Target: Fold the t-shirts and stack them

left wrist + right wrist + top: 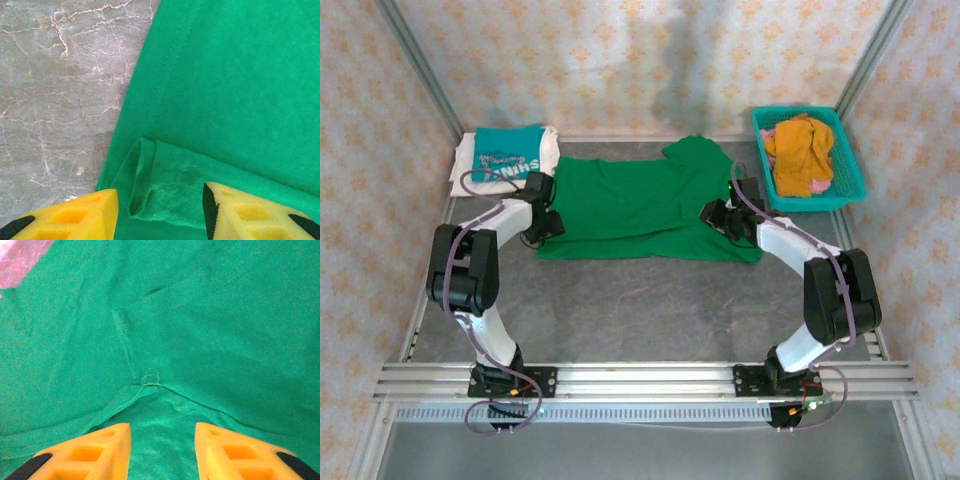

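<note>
- The deep-green t-shirt (640, 205) lies spread across the middle of the grey table (640, 310) in the top view. Its lower part is doubled over into a long band, and one sleeve points to the upper right.
- The left gripper (545, 218) sits at the shirt's left edge, left of centre in the frame. The right gripper (720, 215) sits on the shirt's right part, right of centre.
- In the left wrist view the left gripper (159, 202) has its yellow fingers (85, 215) spread apart at the bottom of the frame. Between them lies a folded-over corner of the green shirt (230, 90). I cannot tell if the tips touch the cloth. The bare marbled table (50, 100) takes up the left side.
- In the right wrist view the right gripper (161, 435) is also spread wide, low in the frame, over creased green cloth (200, 330) where a seam runs down to a hem. Nothing is pinched.
- In the upper left of the top view, the teal t-shirt (510, 155) with white lettering lies folded on top of the white t-shirt (468, 165).
- A teal basket (850, 170) in the upper right holds crumpled orange cloth (800, 150).
</note>
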Action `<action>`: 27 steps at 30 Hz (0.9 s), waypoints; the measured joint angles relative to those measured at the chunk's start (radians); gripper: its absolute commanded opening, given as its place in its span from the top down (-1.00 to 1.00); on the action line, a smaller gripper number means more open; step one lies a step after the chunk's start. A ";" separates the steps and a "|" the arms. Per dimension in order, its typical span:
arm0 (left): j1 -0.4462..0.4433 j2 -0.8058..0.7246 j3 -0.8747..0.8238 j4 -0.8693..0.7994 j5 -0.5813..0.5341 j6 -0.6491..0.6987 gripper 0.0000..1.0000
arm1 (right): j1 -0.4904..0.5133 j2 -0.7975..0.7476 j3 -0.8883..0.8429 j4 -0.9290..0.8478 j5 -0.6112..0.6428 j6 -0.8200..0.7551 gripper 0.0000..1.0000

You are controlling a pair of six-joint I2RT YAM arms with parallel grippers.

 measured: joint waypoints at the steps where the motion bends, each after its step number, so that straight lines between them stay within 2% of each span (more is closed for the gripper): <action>1: 0.000 0.010 0.004 0.001 -0.003 0.000 0.11 | 0.000 0.000 0.000 0.006 -0.003 0.000 0.23; 3: 0.000 0.032 0.013 0.000 -0.003 0.001 0.21 | 0.000 0.000 0.000 0.011 -0.006 0.000 0.23; 5: 0.000 0.051 0.023 0.001 -0.003 -0.002 0.41 | 0.000 0.000 0.000 0.014 -0.009 0.000 0.23; 11: 0.000 0.059 0.034 0.000 -0.003 -0.003 0.49 | 0.000 0.000 0.001 0.014 -0.013 0.000 0.23; 13: 0.000 0.058 0.035 0.000 -0.003 -0.002 0.71 | 0.000 0.001 0.002 0.014 -0.013 0.001 0.23; 16: 0.000 0.058 0.039 -0.001 -0.004 -0.002 0.75 | 0.000 0.002 0.003 0.014 -0.015 0.001 0.23; 19: 0.000 0.058 0.046 -0.001 -0.004 0.001 1.00 | 0.000 0.004 0.004 0.016 -0.017 0.005 0.22; 27: 0.000 0.058 0.066 -0.006 -0.006 0.000 1.00 | 0.000 0.024 0.012 0.021 -0.035 0.015 0.22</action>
